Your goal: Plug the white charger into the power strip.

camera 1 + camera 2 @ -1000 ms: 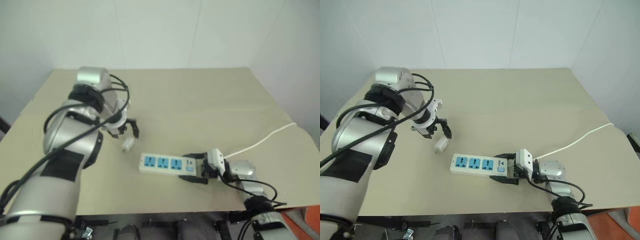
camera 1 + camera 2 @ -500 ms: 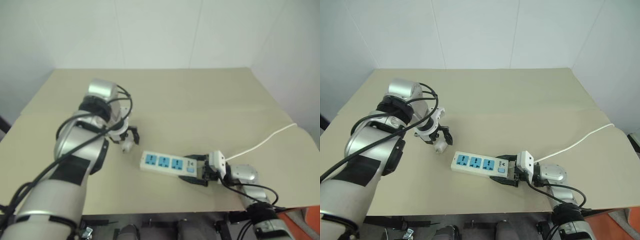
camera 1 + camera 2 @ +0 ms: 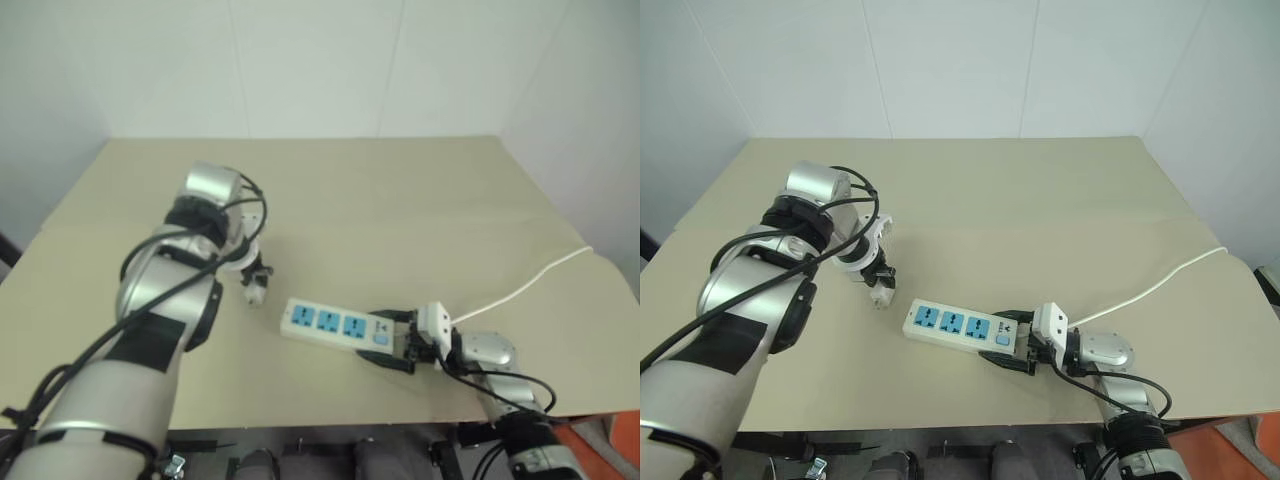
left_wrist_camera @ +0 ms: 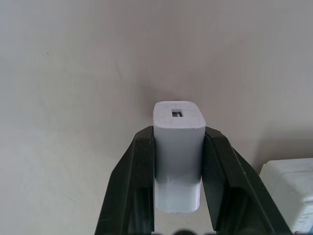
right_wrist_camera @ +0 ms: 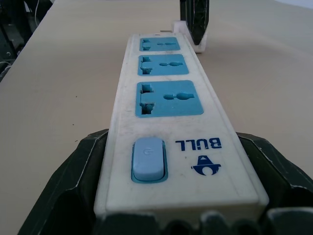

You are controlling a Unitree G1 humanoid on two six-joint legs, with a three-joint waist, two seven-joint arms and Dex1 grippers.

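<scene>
Left gripper point(image 4: 178, 196) is clamped on the white charger point(image 4: 178, 147), its two black fingers point(image 4: 139, 186) pressing the charger's sides just above the table point(image 3: 400, 200), near the table's middle-left. Beside it lies the power strip point(image 3: 965, 327), three blue sockets up, toward the front edge. Right gripper point(image 5: 171, 215) straddles the strip's switch end, its fingers against both sides; the thin cable point(image 3: 530, 280) runs toward the right edge.

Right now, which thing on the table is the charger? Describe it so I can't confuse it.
On the beige table, find the long power strip with three blue sockets. Just beyond its far end, the left gripper has its jaws shut on the white charger, a small plain white block, far shorter than the strip.
</scene>
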